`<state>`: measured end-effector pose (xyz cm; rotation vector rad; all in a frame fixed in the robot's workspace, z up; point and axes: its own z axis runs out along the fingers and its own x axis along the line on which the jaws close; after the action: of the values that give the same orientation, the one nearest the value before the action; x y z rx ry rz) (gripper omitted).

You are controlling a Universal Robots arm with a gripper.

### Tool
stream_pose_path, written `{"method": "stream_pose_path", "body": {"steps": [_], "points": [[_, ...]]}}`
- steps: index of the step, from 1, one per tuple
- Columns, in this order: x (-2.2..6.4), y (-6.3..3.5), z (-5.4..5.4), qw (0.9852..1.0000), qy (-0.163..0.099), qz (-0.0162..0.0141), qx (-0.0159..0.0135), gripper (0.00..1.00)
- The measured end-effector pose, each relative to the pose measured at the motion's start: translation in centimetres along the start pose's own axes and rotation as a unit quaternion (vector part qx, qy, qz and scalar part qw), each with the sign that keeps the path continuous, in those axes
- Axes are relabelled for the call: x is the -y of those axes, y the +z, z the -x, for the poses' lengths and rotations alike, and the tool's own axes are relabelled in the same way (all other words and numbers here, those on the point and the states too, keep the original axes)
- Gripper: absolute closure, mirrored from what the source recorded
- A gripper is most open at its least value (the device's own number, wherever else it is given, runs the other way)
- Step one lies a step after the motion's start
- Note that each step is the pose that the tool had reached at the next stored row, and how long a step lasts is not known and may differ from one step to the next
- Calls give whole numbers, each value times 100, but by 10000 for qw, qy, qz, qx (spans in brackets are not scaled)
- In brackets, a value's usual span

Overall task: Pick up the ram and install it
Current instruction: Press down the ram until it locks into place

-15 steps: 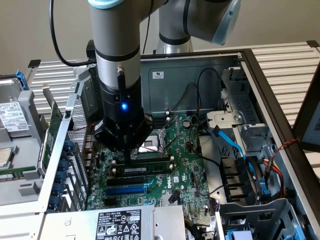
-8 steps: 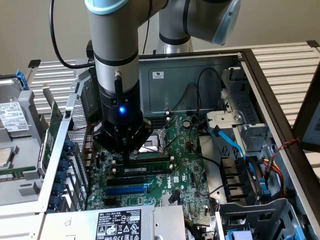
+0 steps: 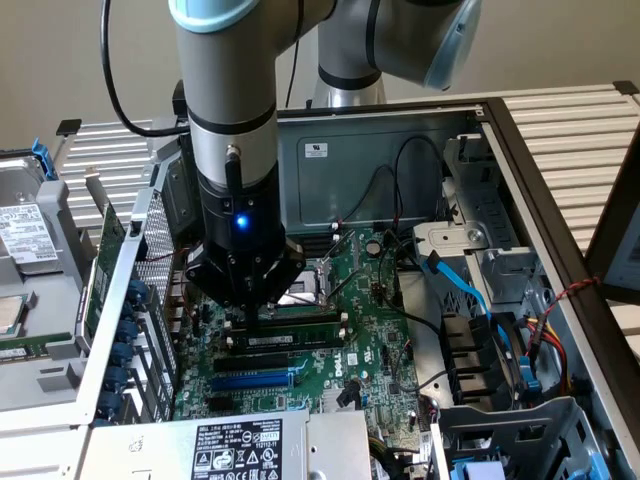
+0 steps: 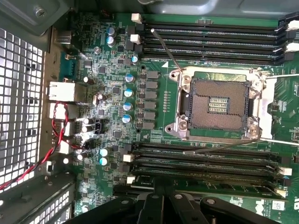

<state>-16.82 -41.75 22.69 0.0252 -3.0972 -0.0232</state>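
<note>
The jaws [image 4: 161, 205] hang just over the ram [image 4: 205, 187], which lies along a slot on the motherboard [image 4: 112, 84] beside the processor socket [image 4: 218, 103]; I cannot tell whether they grip

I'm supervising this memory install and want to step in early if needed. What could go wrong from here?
1. The gripper sits low over the ram at one end of the stick; pressing there could seat it tilted.
2. The open CPU socket lies beside the memory slots, so a sideways slip might damage its exposed contacts.
3. Loose black cables cross the motherboard nearby and could snag the arm.
</note>
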Motion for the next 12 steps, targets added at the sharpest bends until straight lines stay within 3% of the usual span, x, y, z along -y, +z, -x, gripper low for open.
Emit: {"method": "stream_pose_path", "body": {"steps": [3, 8, 12], "points": [[-2, -30, 0, 10000, 67, 6, 5, 90], [-11, -139, 25, 9999, 127, -54, 2, 90], [-13, -203, 98, 9999, 131, -74, 2, 90]]}}
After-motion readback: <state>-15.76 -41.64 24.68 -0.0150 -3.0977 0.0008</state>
